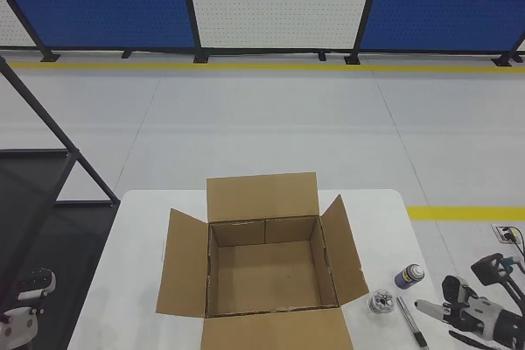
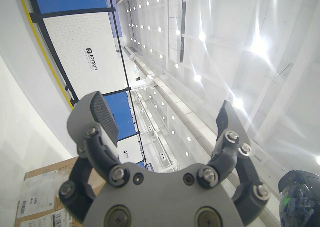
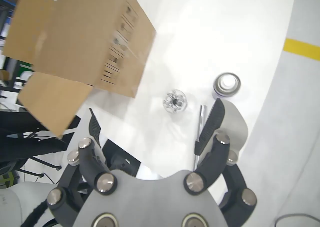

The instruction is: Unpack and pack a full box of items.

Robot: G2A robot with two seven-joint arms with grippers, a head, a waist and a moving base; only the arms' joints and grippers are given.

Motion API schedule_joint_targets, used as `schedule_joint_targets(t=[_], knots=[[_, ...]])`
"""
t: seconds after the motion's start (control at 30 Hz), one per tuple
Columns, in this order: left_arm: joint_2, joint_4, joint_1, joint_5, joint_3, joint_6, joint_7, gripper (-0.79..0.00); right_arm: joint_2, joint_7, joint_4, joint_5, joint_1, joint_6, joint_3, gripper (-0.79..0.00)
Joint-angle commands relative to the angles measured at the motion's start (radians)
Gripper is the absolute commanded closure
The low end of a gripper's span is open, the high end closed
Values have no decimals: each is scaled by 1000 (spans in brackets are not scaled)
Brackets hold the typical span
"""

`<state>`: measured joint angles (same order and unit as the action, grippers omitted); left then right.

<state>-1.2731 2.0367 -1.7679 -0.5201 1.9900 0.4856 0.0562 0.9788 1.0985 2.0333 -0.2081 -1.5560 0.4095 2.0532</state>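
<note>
A brown cardboard box is set in the middle of the white table. Its four flaps are folded out wide, and its brown floor can be seen inside. Three small things are laid on the table to the right of the box. A small blue can is stood upright, well apart from the box. A clear round thing is placed nearer the box, just beside its right flap. A thin silver pen is laid flat between the can and the table's front edge. The right gripper is held over the front right part of the table, close to the pen. Its two fingers are spread wide apart and nothing is held between them. In the right wrist view, the pen is seen just beside one black finger pad. The left gripper is kept off the table, past its left edge, and is pointed up at the ceiling lights. Its fingers are spread wide too, with nothing gripped. A piece of brown cardboard with paper labels is seen below it; whether this is part of the same box cannot be told. A black metal rack is stood on the floor to the left of the table.
</note>
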Motion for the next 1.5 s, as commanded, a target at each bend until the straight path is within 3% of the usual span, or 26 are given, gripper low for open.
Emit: schedule_joint_targets(t=[0.0, 0.43, 0.87, 0.97, 1.37, 1.47], knots=[[0, 0, 0, 0, 0, 0, 0, -785, 0, 2, 1, 7, -1, 1, 0, -785], [0, 0, 0, 0, 0, 0, 0, -785, 0, 2, 1, 7, -1, 1, 0, -785], [0, 0, 0, 0, 0, 0, 0, -785, -15, 2, 54, -343, -134, 102, 33, -785], [0, 0, 0, 0, 0, 0, 0, -785, -16, 26, 57, -391, -161, 25, 53, -785], [0, 0, 0, 0, 0, 0, 0, -785, -16, 18, 60, -407, -162, 22, 48, -785], [0, 0, 0, 0, 0, 0, 0, -785, -19, 2, 83, -566, -157, -15, -27, -785]])
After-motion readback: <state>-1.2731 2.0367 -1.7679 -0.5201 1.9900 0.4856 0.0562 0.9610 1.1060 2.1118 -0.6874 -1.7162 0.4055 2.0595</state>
